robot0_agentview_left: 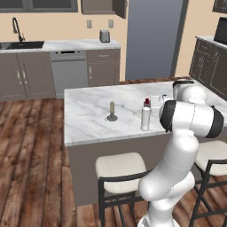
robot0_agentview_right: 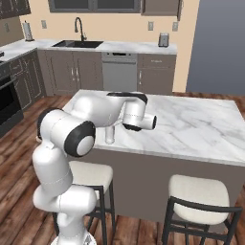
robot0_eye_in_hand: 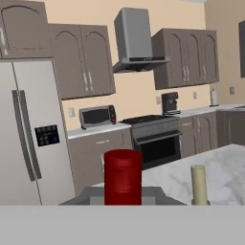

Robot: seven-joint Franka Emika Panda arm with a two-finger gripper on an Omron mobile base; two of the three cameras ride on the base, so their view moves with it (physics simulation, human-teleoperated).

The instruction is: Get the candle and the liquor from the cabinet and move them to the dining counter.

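The liquor [robot0_agentview_left: 145,118], a white bottle with a red cap [robot0_eye_in_hand: 123,176], is held upright above the dining counter [robot0_agentview_left: 88,116] near its front edge. My gripper [robot0_agentview_left: 150,103] is shut on the bottle's neck just under the cap, reaching in from the right. In the hand view the fingertips [robot0_eye_in_hand: 88,195] flank the cap. The candle [robot0_agentview_left: 112,111], a pale stick in a dark dish holder, stands on the marble a short way left of the bottle, apart from it; its stick [robot0_eye_in_hand: 199,184] also appears in the hand view. My arm hides all but the bottle's base [robot0_agentview_right: 110,136] in the right base view.
Two cushioned stools [robot0_agentview_left: 119,169] [robot0_agentview_right: 198,192] stand at the island's near side. Behind are the wall counter with sink [robot0_agentview_left: 22,44], toaster [robot0_agentview_left: 104,35] and a dark upper cabinet [robot0_agentview_left: 104,6]. A fridge [robot0_eye_in_hand: 24,134] and a stove [robot0_eye_in_hand: 154,135] lie beyond the island.
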